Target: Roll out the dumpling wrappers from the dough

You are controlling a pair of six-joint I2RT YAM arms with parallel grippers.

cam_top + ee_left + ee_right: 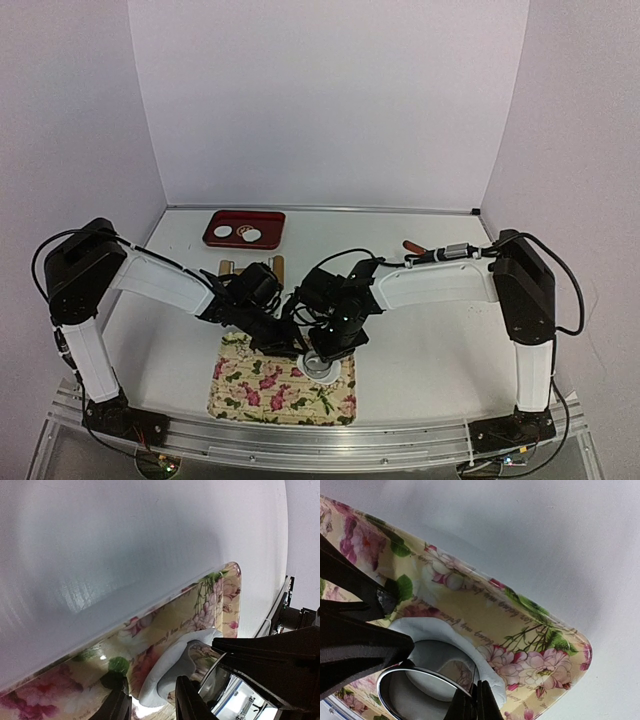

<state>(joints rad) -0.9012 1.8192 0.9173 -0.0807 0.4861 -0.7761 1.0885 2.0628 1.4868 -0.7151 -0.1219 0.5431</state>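
Right gripper (pixel 472 696) pinched shut on ring (pixel 427 671) rim, pressing it into dough (pixel 427 627) on floral tray (pixel 240 395), lower centre. Left gripper (pixel 151 698) fingers apart, straddling dough edge, likely steadying. Two wrappers (pixel 251 236) on red tray (pixel 270 222), upper left-centre.

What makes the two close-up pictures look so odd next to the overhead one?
Top external view: even, sharp light. Left wrist view: tilted, the table blurred with a pale glare patch, the ring cutter mirror-bright. Right wrist view: tilted too, the floral tray sharp, the table behind it soft.
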